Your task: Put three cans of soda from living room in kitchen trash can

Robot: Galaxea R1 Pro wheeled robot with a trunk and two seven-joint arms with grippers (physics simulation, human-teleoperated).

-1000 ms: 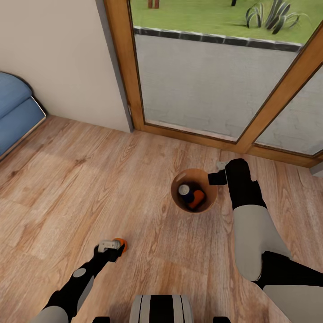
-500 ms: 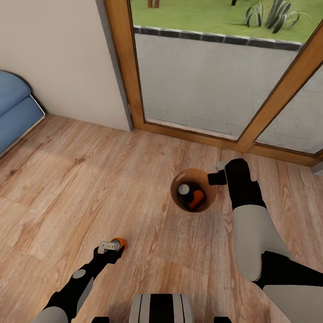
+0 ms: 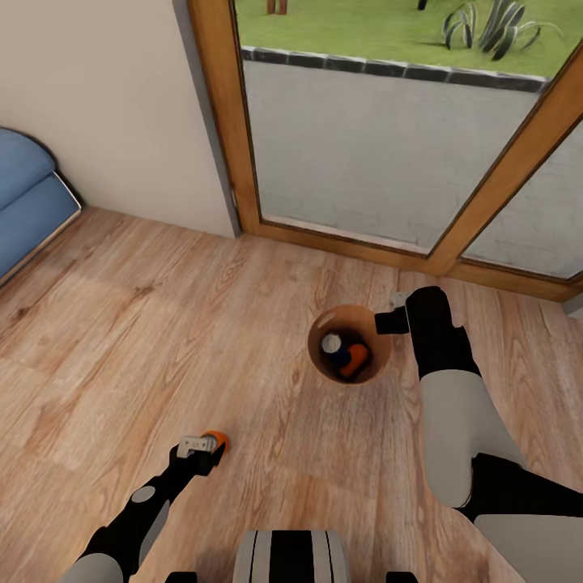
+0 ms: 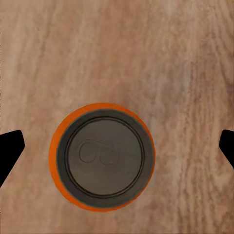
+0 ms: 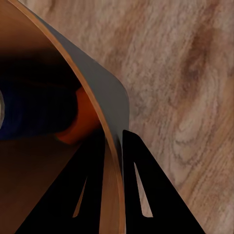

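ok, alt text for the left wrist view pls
Looking straight down on an upright orange soda can, its dark top with the pull tab facing the camera, standing on a wood floor. The black tips of the left gripper's fingers sit wide apart on either side of the can, not touching it.

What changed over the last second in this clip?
Very little: the left gripper stayed at the bright orange soda can standing on the wood floor, fingers apart either side of it. Unchanged: the right gripper pinches the copper-brown round bin's rim, two cans inside.
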